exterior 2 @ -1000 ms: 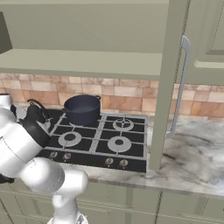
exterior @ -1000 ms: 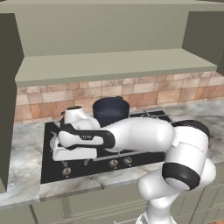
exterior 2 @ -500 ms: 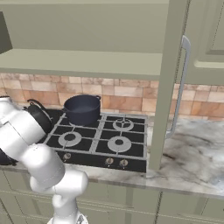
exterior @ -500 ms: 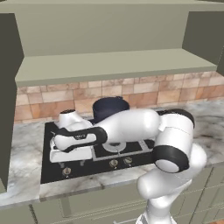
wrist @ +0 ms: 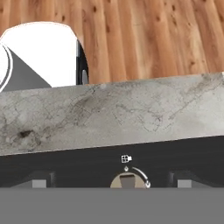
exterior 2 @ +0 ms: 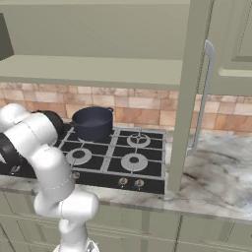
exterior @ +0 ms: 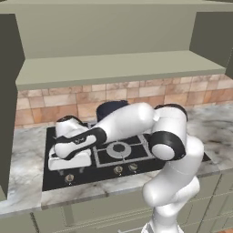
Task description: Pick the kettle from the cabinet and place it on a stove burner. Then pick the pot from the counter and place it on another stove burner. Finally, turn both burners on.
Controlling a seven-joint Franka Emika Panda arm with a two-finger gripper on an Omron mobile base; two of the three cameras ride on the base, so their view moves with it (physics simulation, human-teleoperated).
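The gripper, jaws spread wide and empty, hangs over a small stiff stove knob best pinched across its flat bar, while the pot sits on a rear burner.

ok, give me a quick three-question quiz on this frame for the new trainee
1. True or false: the pot sits on the counter.
2. The end effector is nearest to: A) cabinet handle, B) a stove knob, C) the pot.
3. Fill in: the end effector's jaws are ____.

Key: 1 false, it stands on the stove; 2 B; 3 open.
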